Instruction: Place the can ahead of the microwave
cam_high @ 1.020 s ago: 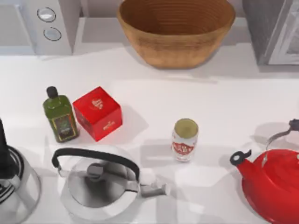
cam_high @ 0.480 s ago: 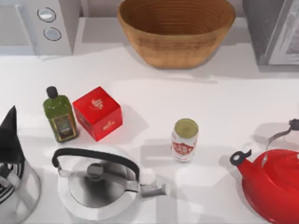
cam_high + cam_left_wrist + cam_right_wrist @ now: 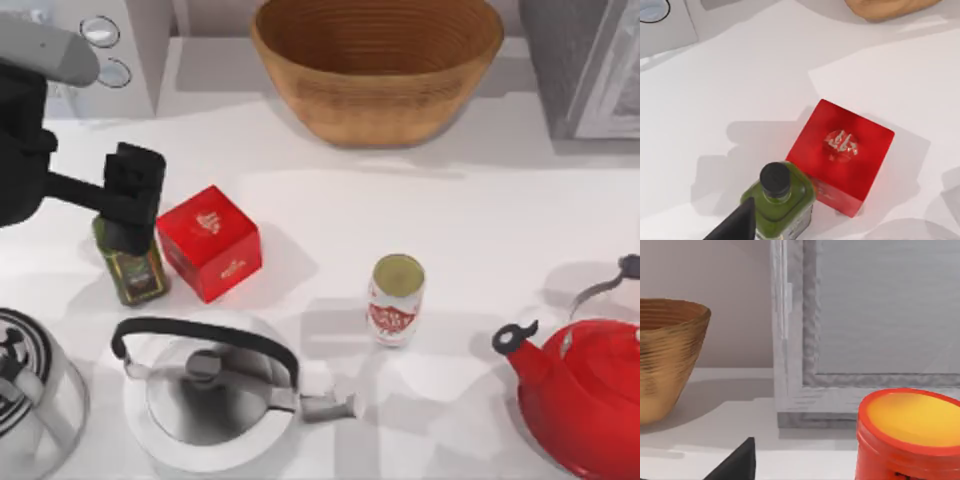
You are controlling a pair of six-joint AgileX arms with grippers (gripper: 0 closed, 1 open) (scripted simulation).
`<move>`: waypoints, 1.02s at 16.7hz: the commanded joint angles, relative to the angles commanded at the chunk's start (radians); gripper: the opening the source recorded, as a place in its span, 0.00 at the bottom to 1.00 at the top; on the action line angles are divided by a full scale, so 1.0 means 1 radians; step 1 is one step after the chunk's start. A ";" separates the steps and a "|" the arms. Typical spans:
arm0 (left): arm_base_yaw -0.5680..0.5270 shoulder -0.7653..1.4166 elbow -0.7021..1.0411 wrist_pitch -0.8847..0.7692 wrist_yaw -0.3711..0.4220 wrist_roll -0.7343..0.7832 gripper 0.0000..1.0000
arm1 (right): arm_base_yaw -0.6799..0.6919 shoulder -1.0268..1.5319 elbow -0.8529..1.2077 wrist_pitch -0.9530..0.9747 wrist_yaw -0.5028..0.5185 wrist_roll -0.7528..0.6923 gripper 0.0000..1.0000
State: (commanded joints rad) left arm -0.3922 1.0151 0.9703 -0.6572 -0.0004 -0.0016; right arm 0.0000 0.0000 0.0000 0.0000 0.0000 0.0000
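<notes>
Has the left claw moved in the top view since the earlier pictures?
Yes. The left claw has swung in from the left edge, up and rightward, over the oil bottle.

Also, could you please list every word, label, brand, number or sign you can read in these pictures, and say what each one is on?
No text can be read.
Can: white label with a red emblem, lettering too blurred to read.
Red box: white emblem on top and a second white mark on its side, neither readable.
Green oil bottle: dark label with yellowish marks, unreadable.
Microwave: two round dials, no markings legible.
</notes>
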 joint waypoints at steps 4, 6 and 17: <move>-0.144 0.400 0.377 -0.245 0.002 -0.005 1.00 | 0.000 0.000 0.000 0.000 0.000 0.000 1.00; -0.211 0.595 0.559 -0.361 0.003 -0.008 1.00 | 0.000 0.000 0.000 0.000 0.000 0.000 1.00; -0.442 1.311 1.229 -0.772 0.004 -0.022 1.00 | 0.000 0.000 0.000 0.000 0.000 0.000 1.00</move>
State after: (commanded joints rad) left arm -0.8346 2.3265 2.1992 -1.4291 0.0038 -0.0240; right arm 0.0000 0.0000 0.0000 0.0000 0.0000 0.0000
